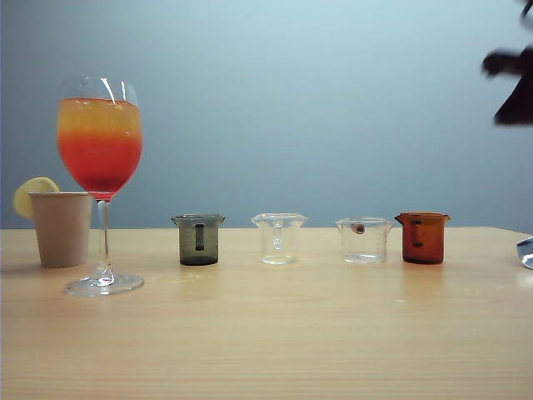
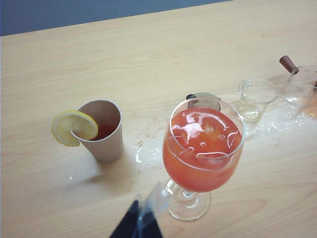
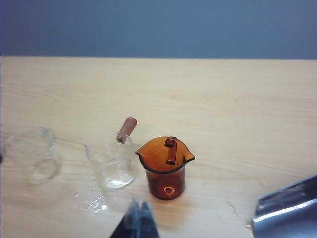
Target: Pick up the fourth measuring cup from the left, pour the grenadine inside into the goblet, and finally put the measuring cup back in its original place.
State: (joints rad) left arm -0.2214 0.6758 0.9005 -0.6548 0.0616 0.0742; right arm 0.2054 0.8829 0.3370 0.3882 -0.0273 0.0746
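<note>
The fourth measuring cup (image 3: 166, 167) stands upright and free on the table (image 3: 237, 99), last in the row. The right gripper (image 3: 137, 220) hovers higher up, off to the right of it, fingers clenched on nothing. The left gripper (image 2: 143, 218) hangs beside the full goblet (image 2: 203, 148); its fingers are shut on nothing.

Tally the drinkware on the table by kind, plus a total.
Measuring cups: 4: smoky grey cup, two clear cups, fourth measuring cup, red-orange
Goblet: 1
Paper cup with lemon slice: 1
Total: 6
</note>
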